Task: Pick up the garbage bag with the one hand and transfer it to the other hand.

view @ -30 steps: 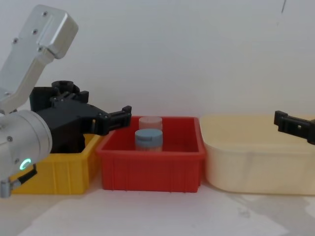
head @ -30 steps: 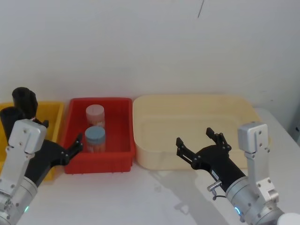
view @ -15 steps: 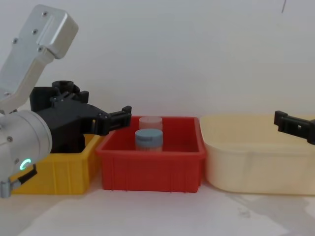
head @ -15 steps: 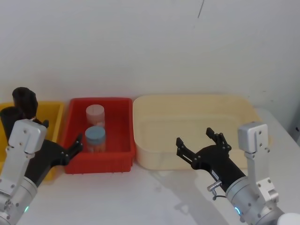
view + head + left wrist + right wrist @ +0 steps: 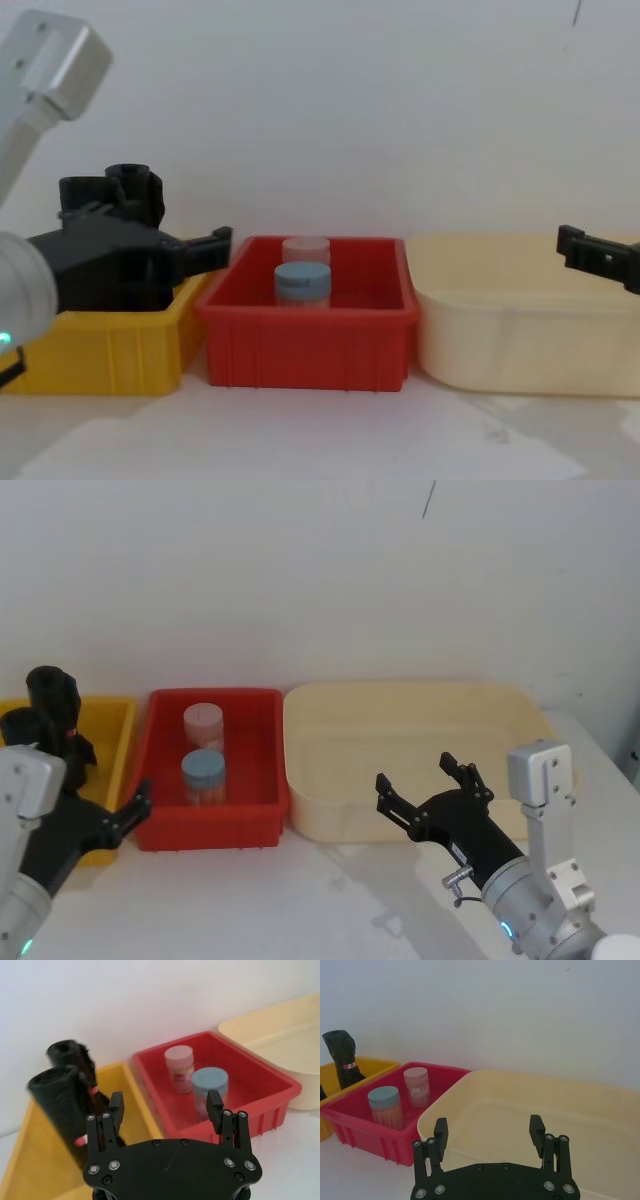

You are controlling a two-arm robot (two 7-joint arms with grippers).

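The garbage bag (image 5: 52, 1105) is a tall black roll with a red-and-white band, standing upright in the yellow bin (image 5: 127, 1090). In the head view the garbage bag (image 5: 20, 725) is at the far left, partly behind my left arm. A twin black roll (image 5: 55, 695) stands just behind it. My left gripper (image 5: 112, 775) is open and empty, hovering over the yellow bin's right wall, just right of the rolls. From the wrist, the left gripper (image 5: 165, 1102) has one finger in front of the bag. My right gripper (image 5: 417, 775) hangs open and empty at the cream tub's front wall.
A red bin (image 5: 255, 720) between the yellow bin and the cream tub (image 5: 420, 705) holds a pink-lidded jar (image 5: 203, 725) and a blue-lidded jar (image 5: 203, 777). A white wall stands close behind the bins. Bare table lies in front of them.
My left arm has swung left, its fingers moving off the red bin's left wall to the yellow bin beside the rolls. The right arm has stayed still.
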